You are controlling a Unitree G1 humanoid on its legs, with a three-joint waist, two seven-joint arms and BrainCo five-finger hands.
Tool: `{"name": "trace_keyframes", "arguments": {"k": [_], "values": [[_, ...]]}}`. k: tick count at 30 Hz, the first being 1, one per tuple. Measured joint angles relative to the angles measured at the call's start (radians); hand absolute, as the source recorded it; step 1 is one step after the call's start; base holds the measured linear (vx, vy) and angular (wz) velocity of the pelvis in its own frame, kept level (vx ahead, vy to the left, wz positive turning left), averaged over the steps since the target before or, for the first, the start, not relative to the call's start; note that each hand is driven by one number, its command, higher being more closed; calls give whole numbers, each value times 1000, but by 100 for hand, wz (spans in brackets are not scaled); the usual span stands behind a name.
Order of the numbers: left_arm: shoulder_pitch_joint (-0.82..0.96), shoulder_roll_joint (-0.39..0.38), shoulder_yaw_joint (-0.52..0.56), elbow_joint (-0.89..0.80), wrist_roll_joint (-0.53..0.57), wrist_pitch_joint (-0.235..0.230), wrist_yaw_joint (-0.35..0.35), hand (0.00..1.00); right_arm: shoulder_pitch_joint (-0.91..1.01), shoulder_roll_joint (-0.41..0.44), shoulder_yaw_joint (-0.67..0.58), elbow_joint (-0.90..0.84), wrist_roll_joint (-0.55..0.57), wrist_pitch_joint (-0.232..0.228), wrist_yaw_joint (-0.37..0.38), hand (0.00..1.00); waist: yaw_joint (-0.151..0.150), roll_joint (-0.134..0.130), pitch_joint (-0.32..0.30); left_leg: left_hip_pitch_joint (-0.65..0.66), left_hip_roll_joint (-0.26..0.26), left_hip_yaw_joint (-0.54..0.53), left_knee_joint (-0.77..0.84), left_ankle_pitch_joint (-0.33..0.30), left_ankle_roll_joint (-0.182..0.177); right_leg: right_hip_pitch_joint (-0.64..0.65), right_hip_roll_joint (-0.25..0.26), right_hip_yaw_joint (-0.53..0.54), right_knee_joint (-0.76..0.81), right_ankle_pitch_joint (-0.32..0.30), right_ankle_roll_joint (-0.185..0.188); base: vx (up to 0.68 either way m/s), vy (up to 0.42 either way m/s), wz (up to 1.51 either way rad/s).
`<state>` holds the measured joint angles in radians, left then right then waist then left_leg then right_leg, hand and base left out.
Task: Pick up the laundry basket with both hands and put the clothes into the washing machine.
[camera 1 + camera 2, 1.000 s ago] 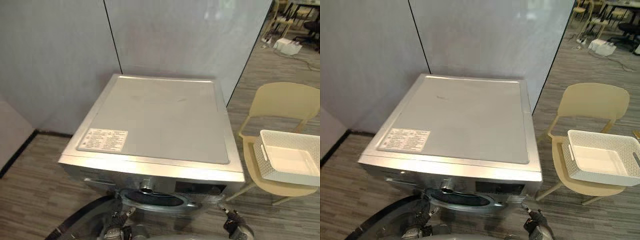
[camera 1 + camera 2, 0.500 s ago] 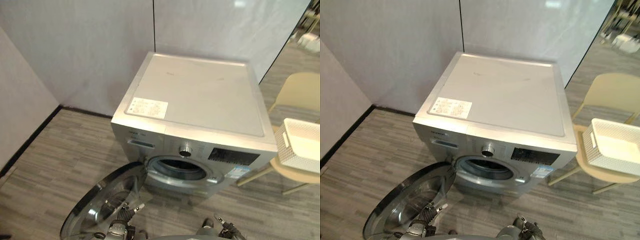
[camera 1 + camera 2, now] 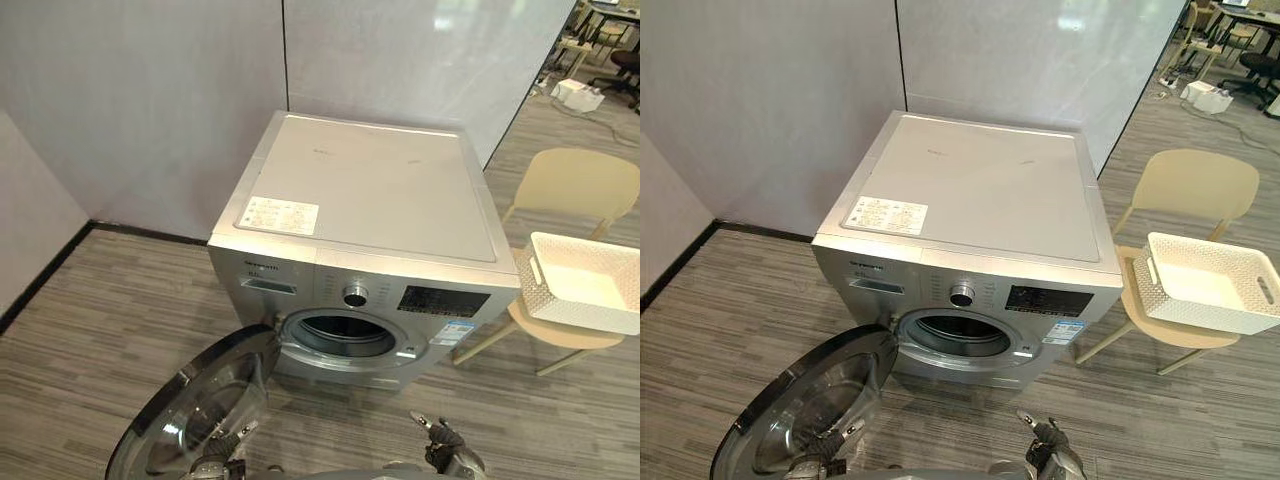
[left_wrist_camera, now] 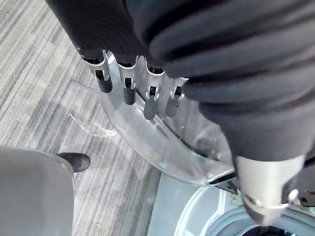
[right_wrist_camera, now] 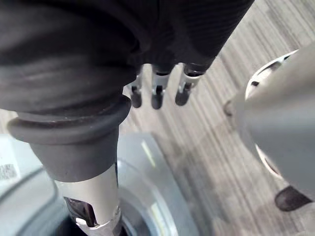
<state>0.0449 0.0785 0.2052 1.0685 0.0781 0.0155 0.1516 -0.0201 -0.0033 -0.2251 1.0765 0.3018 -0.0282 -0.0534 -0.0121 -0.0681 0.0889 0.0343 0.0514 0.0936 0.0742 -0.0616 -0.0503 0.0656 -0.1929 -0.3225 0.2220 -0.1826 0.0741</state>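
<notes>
Against the grey partition wall [image 3: 150, 90] stands the washer [image 3: 370, 190], its flat top bare and its drum mouth [image 3: 345, 335] facing the robot. Its round door [image 3: 195, 410] is swung fully out to the left and lies low over the wood-look floor [image 3: 80, 330], so the opening is free for loading; nothing can be made out inside the drum from here. To the washer's right, a beige chair [image 3: 575, 190] carries the white basket [image 3: 585, 285] on its seat, near the machine but not touching it, at a height that both arms could reach. The basket's inside looks white and bare, with no clothes to be seen in it. That would fit a load already tipped into the drum and the basket set back down, or a basket that is simply waiting on the chair; the pictures do not settle which.

Low at the near edge of the head views, the left robot hand [image 3: 215, 468] hangs just above the open door, and the right robot hand [image 3: 447, 452] hangs over the floor in front of the washer's right corner. In its own wrist view the left robot hand [image 4: 133, 78] has its fingers straight and side by side, pointing down over the door's rim, holding nothing. The right robot hand [image 5: 157, 86] shows the same: fingers relaxed and straight, touching nothing, with floor beyond them. Both are well apart from the basket.
</notes>
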Motion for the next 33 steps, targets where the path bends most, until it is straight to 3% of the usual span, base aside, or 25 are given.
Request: {"name": "trace_keyframes", "arguments": {"k": [3,7,9,10,11,13,14,15,17,18,21,24,25,27,29,31,33], "values": [[3,-18,-49,-44,-29,-3,19,0,-69,-6,70,-1,-37,0,0,0,5,26,0,-77,11,-34,-8,47,-8,-11,38,-32,-100,47,6,-133,-68,28],[14,-24,-174,-130,-28,-14,24,0,-105,-32,73,-1,-25,-17,-13,0,26,60,29,-152,18,-99,49,69,-23,-18,53,-103,-96,58,-6,-125,-50,59],[31,-30,-217,-186,-29,-24,21,0,-106,-44,56,0,-25,-22,-18,0,30,67,36,-197,10,-87,92,120,-33,-36,14,-141,-70,60,-24,-175,8,49],[35,-26,-217,-203,-29,-24,21,0,-106,-42,50,1,-25,-24,-21,0,29,56,45,-204,11,-74,121,102,-18,-37,4,-147,-66,60,-24,-159,46,25],[47,-30,-214,-229,-30,-24,14,0,-95,-43,36,0,-25,-26,-30,0,26,64,50,-219,26,-34,273,25,30,-35,-12,-144,-52,60,-23,-141,78,6],[78,-38,-215,-283,-50,-29,-4,0,-61,-52,29,-2,-25,-28,-34,0,19,65,50,-203,67,-28,449,-50,11,-29,-33,-142,-41,69,-11,-133,130,5],[91,-52,-216,-307,-64,-37,-13,0,-31,-55,29,-1,-25,-27,-33,0,11,68,49,-187,121,-42,503,-68,-13,-35,-35,-142,-41,81,-6,-104,294,13],[97,-63,-222,-319,-71,-40,-20,0,-13,-57,26,-1,-27,-21,-33,0,-4,73,46,-169,181,-71,516,-72,-22,-45,-34,-145,-35,94,3,-92,339,12],[97,-69,-250,-322,-72,-40,-24,0,-9,-56,5,0,-29,-6,-33,0,-14,84,40,-128,244,-109,458,-69,-31,-82,-40,-136,-13,111,23,-61,367,6],[91,-72,-266,-350,-76,-38,-26,0,-13,-58,-25,0,-30,-4,-33,0,-27,86,36,-84,204,-151,355,-119,-76,-103,-52,-132,-18,145,46,-69,389,19],[84,-35,-338,-477,-102,-38,-23,0,-11,-41,-45,30,-27,6,-36,0,-29,64,35,-102,134,-200,320,-155,-108,-95,-97,-114,-33,165,64,-116,319,74],[82,6,-379,-660,-108,-57,-22,0,-15,-33,-54,34,0,3,-43,0,-29,64,19,-103,77,-218,250,-157,-110,-66,-153,-147,-53,183,91,-160,197,83],[84,12,-380,-715,-108,-72,-22,0,-27,-30,-53,34,17,0,-53,0,-25,55,7,-101,54,-228,200,-136,-97,-71,-176,-161,-64,197,112,-183,79,55],[103,22,-385,-781,-108,-77,-22,0,-42,-31,-49,36,34,-11,-58,0,-23,67,-3,-93,25,-220,128,-101,-98,-92,-209,-160,-77,199,124,-185,22,12],[138,22,-388,-878,-110,-83,-22,0,-51,-30,-27,38,49,-11,-59,0,-22,78,-11,-91,7,-201,66,-59,-97,-127,-224,-125,-87,203,119,-154,20,-15],[160,20,-376,-954,-118,-105,-22,0,-50,-26,14,38,50,-9,-57,0,-18,83,-13,-92,1,-181,35,-38,-94,-150,-226,-106,-101,230,82,-91,28,-30],[161,-4,-302,-1002,-128,-128,-13,0,-50,-11,57,36,45,-9,-50,0,-17,79,-17,-95,11,-158,21,-31,-97,-178,-208,-87,-112,264,20,-64,14,-38]]}}
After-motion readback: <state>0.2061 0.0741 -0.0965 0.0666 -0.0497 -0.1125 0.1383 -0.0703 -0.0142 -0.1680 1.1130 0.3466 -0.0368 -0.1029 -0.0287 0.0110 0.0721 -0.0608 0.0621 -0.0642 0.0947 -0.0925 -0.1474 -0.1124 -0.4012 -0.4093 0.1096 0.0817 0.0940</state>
